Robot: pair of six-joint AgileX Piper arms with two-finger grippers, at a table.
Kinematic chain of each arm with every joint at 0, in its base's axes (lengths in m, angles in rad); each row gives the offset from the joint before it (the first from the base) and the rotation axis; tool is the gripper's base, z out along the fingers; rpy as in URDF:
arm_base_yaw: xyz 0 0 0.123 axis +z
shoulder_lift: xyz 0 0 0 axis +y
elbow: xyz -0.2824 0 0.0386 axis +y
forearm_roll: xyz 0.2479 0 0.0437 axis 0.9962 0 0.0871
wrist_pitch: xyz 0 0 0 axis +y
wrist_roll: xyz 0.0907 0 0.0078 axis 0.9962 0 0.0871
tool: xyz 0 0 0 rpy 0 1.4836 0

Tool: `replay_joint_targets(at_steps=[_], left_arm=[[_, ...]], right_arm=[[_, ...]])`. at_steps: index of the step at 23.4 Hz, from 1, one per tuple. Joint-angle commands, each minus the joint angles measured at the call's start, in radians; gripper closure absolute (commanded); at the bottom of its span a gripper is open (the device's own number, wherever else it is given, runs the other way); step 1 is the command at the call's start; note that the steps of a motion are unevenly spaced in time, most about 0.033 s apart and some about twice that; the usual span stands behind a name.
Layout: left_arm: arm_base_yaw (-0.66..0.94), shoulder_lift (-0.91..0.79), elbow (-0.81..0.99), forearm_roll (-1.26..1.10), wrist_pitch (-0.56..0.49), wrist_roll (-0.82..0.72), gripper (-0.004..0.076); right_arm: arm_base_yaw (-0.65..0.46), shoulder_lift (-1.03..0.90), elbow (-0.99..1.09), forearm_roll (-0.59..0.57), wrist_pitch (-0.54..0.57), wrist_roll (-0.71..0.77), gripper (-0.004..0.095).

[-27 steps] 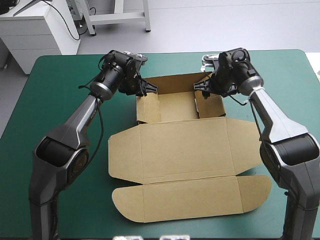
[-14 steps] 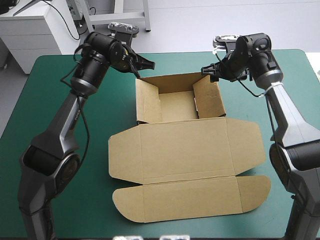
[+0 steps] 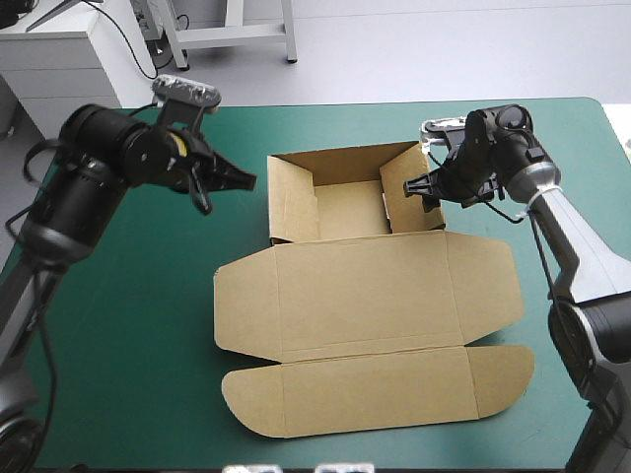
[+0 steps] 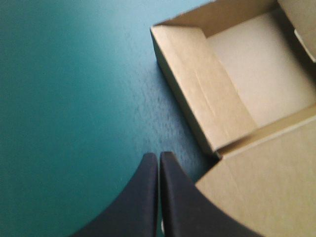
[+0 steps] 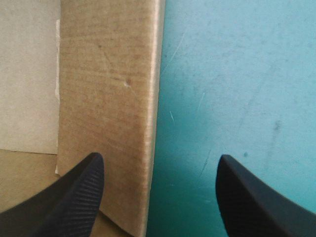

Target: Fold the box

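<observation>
Left end effector (image 3: 250, 180) hangs over the desk (image 3: 118, 325) with its black fingers pressed together into one point, holding nothing. Right end effector (image 3: 409, 185) has its fingers spread wide. The teal-green cover (image 3: 128, 384) lies bare beneath the left one.

The brown box (image 3: 365, 296) lies between the two, ahead of the left end effector and to its right. Its open tray (image 3: 345, 209) faces upward on the far side, its long axis running across the desk from one end effector toward the other. The lid (image 3: 365, 291) spreads flat from the tray's near wall toward the robot, ending in a rounded tuck flap (image 3: 375, 389) nearest the robot.

In the left wrist view, a strip of bare cover separates the closed left end effector (image 4: 159, 165) from the tray's left wall (image 4: 202, 98), and a lid corner lies just beside one finger. In the right wrist view, the tray's right wall (image 5: 103, 89) runs ahead from between the spread fingers of the right end effector (image 5: 159, 159), one finger toward the tray side, the other over the cover. Whether either finger touches the wall cannot be told.

Compared with just before, the left arm has drawn back from the tray's far left corner, away from the box, while the right end effector has come in from beyond the far right corner to the right wall. The box lies as it did.
</observation>
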Motion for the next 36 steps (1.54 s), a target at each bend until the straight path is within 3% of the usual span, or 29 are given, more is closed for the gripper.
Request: replay_joint_targets(at_steps=[1, 7, 11, 13, 14, 16, 17, 22, 24, 28, 36], left_arm=[[-0.004, -0.168, 0.149, 0.000, 0.028, 0.000, 0.0732], [-0.004, -0.395, 0.437, -0.002, -0.046, -0.017, 0.0732], [-0.004, -0.531, 0.592, 0.003, -0.138, -0.041, 0.0732], [-0.004, -0.598, 0.670, 0.006, -0.204, -0.062, 0.0732], [-0.004, -0.636, 0.714, 0.006, -0.237, -0.062, 0.0732], [-0.004, -0.779, 0.890, 0.000, -0.325, -0.064, 0.0732], [-0.004, -0.813, 0.934, 0.000, -0.341, -0.064, 0.0732], [-0.004, -1.000, 1.142, 0.003, -0.400, -0.090, 0.0732], [-0.004, -1.057, 1.186, -0.001, -0.420, -0.095, 0.0732], [-0.004, -1.094, 1.201, 0.001, -0.441, -0.097, 0.0732], [-0.004, -1.094, 1.201, 0.003, -0.475, -0.097, 0.0732]], right_arm=[[-0.003, -0.036, 0.022, 0.014, -0.076, -0.014, 0.0301], [-0.003, 0.012, 0.032, 0.122, -0.094, -0.080, 0.0301], [-0.003, 0.028, 0.032, 0.126, -0.085, -0.082, 0.0306], [-0.003, 0.038, 0.032, 0.122, -0.069, -0.087, 0.0358], [-0.003, 0.047, 0.032, 0.121, -0.061, -0.092, 0.0433], [-0.003, 0.067, 0.032, 0.117, -0.067, -0.112, 0.0817], [-0.003, 0.069, 0.032, 0.117, -0.080, -0.112, 0.0933], [-0.030, 0.024, -0.121, 0.115, -0.028, -0.114, 0.0928], [-0.109, -0.009, -0.284, 0.091, 0.052, -0.143, 0.0928], [-0.351, -0.028, -0.482, 0.058, 0.070, -0.143, 0.0928], [-0.680, 0.041, -0.484, 0.067, 0.045, -0.147, 0.0928]])
